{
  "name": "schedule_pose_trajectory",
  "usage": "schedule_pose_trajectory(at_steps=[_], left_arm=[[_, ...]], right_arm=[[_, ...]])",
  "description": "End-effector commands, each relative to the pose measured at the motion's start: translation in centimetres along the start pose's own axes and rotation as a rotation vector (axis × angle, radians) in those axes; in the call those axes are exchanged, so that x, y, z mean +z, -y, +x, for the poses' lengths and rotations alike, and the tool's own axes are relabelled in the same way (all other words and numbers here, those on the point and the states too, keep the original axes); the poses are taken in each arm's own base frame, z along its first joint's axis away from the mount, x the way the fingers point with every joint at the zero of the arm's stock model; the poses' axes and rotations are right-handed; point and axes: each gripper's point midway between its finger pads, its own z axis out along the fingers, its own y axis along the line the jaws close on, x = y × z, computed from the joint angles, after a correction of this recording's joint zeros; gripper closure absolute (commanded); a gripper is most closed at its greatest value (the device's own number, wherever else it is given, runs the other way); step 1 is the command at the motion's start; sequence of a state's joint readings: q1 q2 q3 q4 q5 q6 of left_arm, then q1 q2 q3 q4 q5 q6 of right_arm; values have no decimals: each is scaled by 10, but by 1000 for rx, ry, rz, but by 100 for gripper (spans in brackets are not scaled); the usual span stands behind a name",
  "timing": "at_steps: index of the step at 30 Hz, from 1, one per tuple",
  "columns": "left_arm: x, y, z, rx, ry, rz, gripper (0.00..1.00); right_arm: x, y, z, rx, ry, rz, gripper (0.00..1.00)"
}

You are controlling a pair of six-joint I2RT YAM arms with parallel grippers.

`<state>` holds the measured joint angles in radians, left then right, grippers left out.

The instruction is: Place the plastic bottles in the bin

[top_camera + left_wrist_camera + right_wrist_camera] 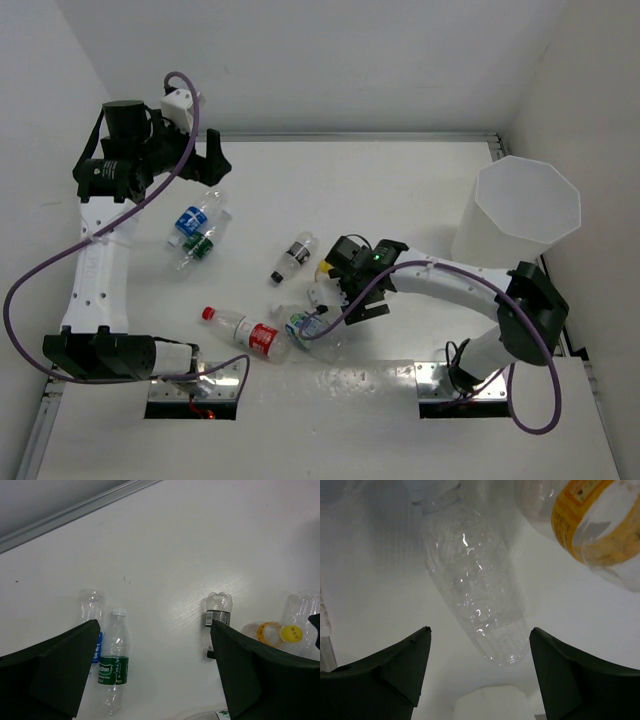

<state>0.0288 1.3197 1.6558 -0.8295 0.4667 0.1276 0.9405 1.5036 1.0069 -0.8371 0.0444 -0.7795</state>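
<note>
Several plastic bottles lie on the white table. From the top I see a blue-label bottle [190,218], a green-label bottle [200,246], a black-label bottle [295,256], a red-capped bottle [243,334] and a green-and-white-label bottle [304,325]. My left gripper [213,172] hovers open high over the far left of the table, holding nothing. My right gripper [335,300] is open, its jaws on either side of the base of a clear unlabelled bottle [472,585], beside a yellow-orange-label bottle [590,525]. The bin [527,205] stands upright at the right.
A metal rail [350,136] runs along the table's far edge, with white walls behind it and on both sides. The arm bases [195,385] sit at the near edge. A yellow-capped bottle [287,632] lies right of the black-label bottle in the left wrist view.
</note>
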Motion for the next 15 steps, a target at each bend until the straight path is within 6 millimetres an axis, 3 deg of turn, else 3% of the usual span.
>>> schedule_pose_trajectory(at_steps=[1,6,15], left_arm=[[-8,-2,-9,30,38,-14,0],[-3,-3,-3,31,22,-11,0],[-2,-3,5,36,-4,-5,0]], right_arm=[[11,15,-15,-88,13,69,21],[28,14,-17,-125,-43,60,17],[61,-1,-8,-175,-156,3,20]])
